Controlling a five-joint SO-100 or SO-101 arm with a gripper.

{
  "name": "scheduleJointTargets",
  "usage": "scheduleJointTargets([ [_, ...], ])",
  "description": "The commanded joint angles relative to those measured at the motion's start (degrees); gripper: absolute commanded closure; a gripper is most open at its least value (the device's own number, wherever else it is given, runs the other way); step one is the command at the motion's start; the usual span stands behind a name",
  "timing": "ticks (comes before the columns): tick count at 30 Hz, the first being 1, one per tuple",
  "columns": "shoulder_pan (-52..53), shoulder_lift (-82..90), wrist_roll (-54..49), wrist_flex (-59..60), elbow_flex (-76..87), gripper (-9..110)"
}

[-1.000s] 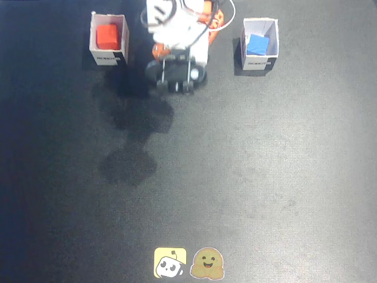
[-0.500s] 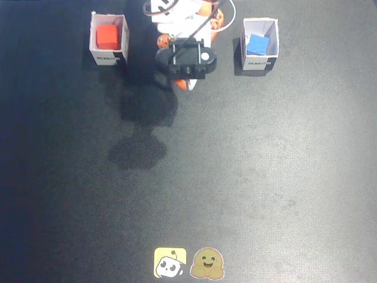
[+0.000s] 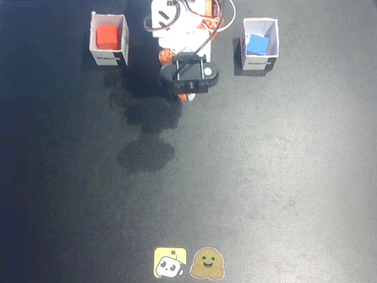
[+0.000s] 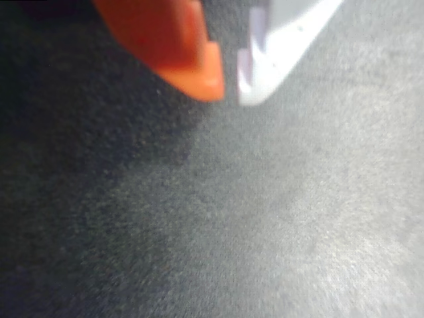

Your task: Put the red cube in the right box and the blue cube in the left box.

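Fixed view: red cube (image 3: pixel 107 36) sits inside the white box (image 3: pixel 109 55) at upper left, blue cube (image 3: pixel 257 44) sits inside the white box (image 3: pixel 260 61) at upper right, one cube per box, both well apart with the arm's base (image 3: pixel 177 23) between them at the top edge. Arm is folded close to its base, black wrist housing (image 3: pixel 189 72) over the dark mat (image 3: pixel 265 177), gripper (image 3: pixel 188 96) just below it, only an orange tip and a white tip showing. Wrist view: gripper (image 4: pixel 230 83) comes in from the top, orange finger (image 4: pixel 179 46) on the left, white finger (image 4: pixel 285 40) on the right, tips nearly together with a thin gap, nothing between them, so jaws closed and empty. Only bare mat below them. Two stickers at bottom centre of the fixed view: yellow one (image 3: pixel 171 262) and a smiling-face one (image 3: pixel 207 263), side by side.
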Motion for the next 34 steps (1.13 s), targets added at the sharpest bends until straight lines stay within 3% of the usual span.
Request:
scheduleJointTargets([
  [1, -0.4, 0.6, -1.3, -0.3, -0.4, 101],
  [34, 1.0, 0.6, -4.7, 2.6, -0.3, 101],
])
